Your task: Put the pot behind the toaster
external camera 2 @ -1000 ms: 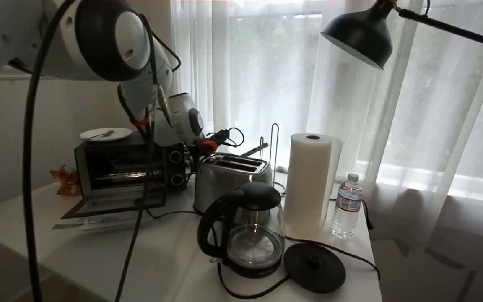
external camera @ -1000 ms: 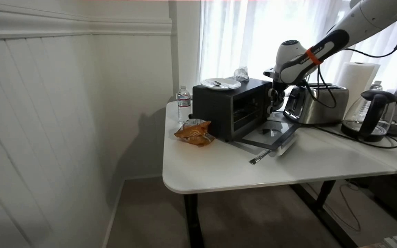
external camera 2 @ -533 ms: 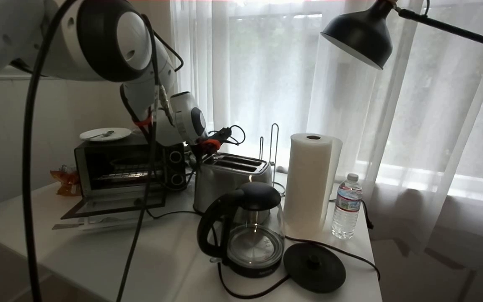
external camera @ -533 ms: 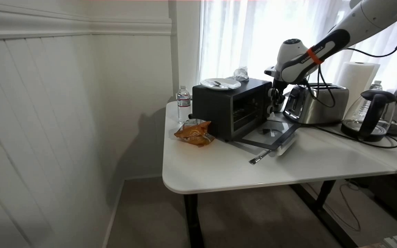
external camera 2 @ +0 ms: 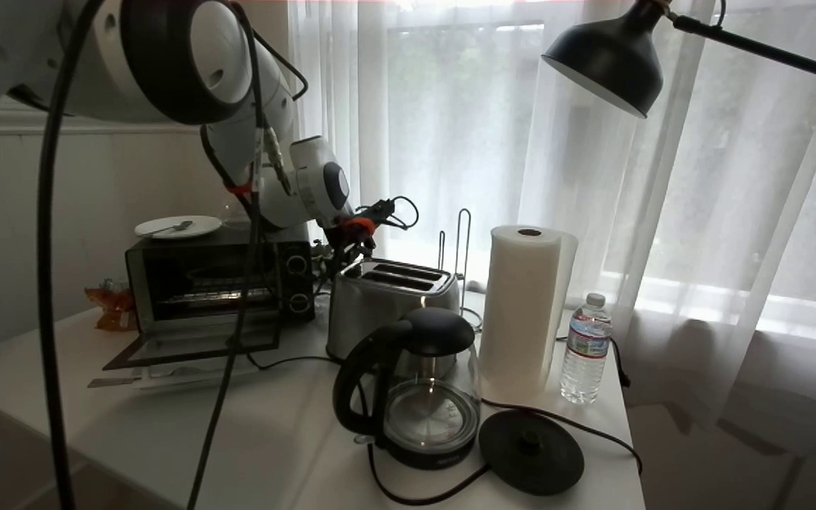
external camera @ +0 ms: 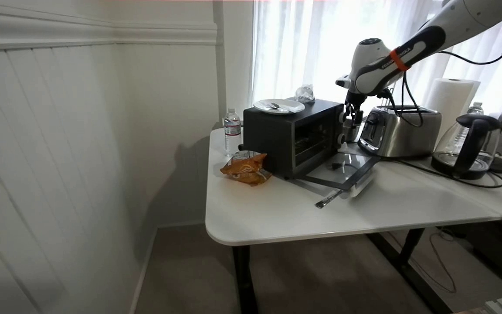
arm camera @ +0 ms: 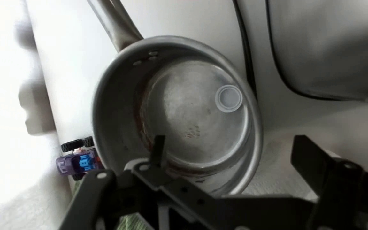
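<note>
The silver pot stands upright in the wrist view, its handle pointing to the upper left and a small clear cap inside. Part of the pot shows between oven and toaster in an exterior view. At the wrist view's upper right is the silver toaster, apart from the pot; it also shows as the toaster and the toaster. My gripper is open over the pot's near rim, one finger above the inside and one beyond the wall, holding nothing. In an exterior view the gripper hangs above the pot.
A black toaster oven with its glass door lowered stands beside the pot, a plate on top. A purple toy car lies by the pot near the table edge. Beyond the toaster are a kettle and paper towels. Cords cross the table.
The arm and gripper have risen, mostly over the last half second. More of the pot now shows below the gripper in an exterior view. The toaster and oven have not moved.
</note>
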{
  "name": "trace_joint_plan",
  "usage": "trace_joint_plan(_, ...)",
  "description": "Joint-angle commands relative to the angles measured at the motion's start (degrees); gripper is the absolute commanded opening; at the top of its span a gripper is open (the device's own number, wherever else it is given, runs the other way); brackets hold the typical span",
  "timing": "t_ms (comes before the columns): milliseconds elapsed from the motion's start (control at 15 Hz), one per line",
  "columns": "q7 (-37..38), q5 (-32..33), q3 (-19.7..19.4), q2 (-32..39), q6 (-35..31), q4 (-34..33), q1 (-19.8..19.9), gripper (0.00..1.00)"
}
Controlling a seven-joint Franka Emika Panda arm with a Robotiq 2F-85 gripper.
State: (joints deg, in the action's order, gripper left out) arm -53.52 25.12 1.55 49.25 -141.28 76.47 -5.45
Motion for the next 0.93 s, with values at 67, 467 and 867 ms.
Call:
trace_joint_plan(67, 1.3, -5.96, 2.16, -6.92, 16.87, -0.31, 0.07, 1.0)
trace_joint_plan(467, 3.87, -20.23, 6.27, -19.55, 26.38, 7.52, 4.96, 1.0)
trace_joint_plan(867, 9.15, -31.95, 4.35, -31.91, 24.32, 21.18, 10.24, 1.0)
